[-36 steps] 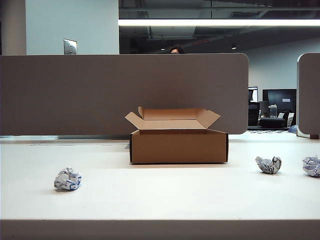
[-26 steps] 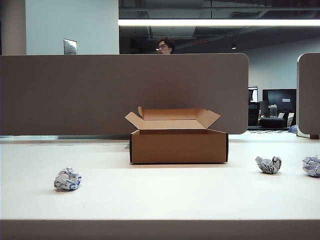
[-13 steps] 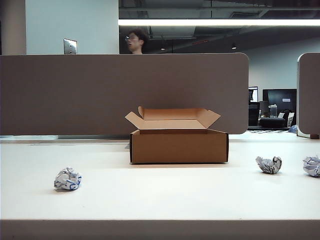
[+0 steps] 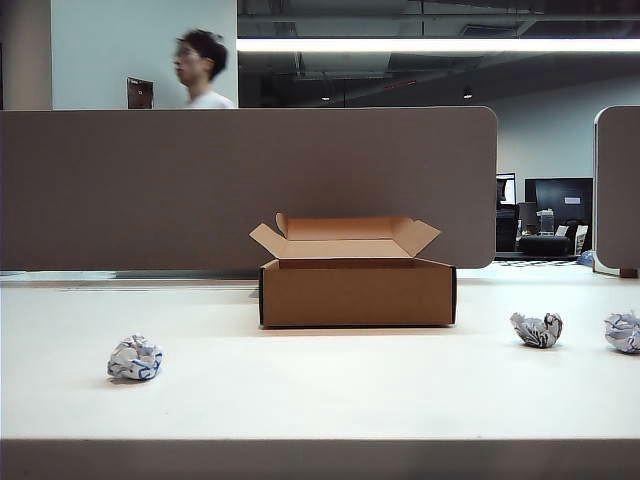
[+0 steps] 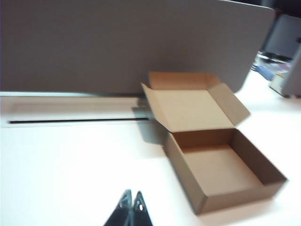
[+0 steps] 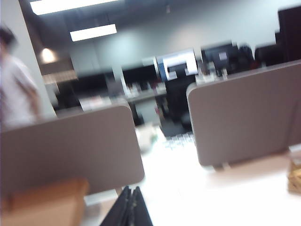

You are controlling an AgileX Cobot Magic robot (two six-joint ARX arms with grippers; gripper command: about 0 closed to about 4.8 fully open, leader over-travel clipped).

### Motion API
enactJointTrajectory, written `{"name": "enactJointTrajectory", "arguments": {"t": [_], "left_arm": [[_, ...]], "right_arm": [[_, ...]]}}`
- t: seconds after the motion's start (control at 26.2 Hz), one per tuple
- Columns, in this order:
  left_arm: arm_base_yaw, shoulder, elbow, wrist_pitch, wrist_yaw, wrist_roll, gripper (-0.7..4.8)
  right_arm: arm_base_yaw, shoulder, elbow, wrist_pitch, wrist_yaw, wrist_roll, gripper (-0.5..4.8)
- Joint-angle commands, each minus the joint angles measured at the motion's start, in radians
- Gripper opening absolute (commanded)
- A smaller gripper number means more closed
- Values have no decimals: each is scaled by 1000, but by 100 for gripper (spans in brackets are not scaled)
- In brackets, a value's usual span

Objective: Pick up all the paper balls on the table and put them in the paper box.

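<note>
Sitting on the table (image 4: 320, 400), three paper balls (image 4: 135, 358) lie around the paper box (image 4: 358, 290): one well off to its left and nearer me, two (image 4: 537, 329) (image 4: 622, 331) off to its right. I see the box open, flaps up, against the partition panel (image 4: 250, 185). My left gripper (image 5: 130, 203) is high above the table with fingers pressed together, holding nothing; my right gripper (image 6: 130, 195) is likewise clenched and empty.

Left gripper (image 5: 132, 199): shut tight, two dark tips pressed together, held up in the air.
Right gripper (image 6: 130, 193): shut tight too, tips together, held up.
</note>
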Motion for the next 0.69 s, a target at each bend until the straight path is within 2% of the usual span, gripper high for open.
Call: {"name": "enactJointTrajectory", "arguments": {"t": [0.04,0.23,0.34,0.46,0.53,0.57,0.69], "left_arm": [[-3,74,41,5,85,26,-5],[-95,183,43,-49,92,127,-4],[-164,224,43,-113,89,211,-4],[-240,253,43,-172,45,294,-3],[-288,272,43,-202,-13,327,2],[-301,285,43,-212,-25,343,24],[-312,333,43,-238,-11,370,156]], "right_arm": [[6,98,62,-117,-58,-61,-4],[86,303,117,-196,-84,-64,-4],[119,383,127,-234,-128,-161,-4],[154,453,145,-294,-122,-259,-4],[164,485,151,-318,-121,-264,-4],[163,504,154,-325,-122,-263,-4],[163,549,158,-327,-121,-264,-4]]}}
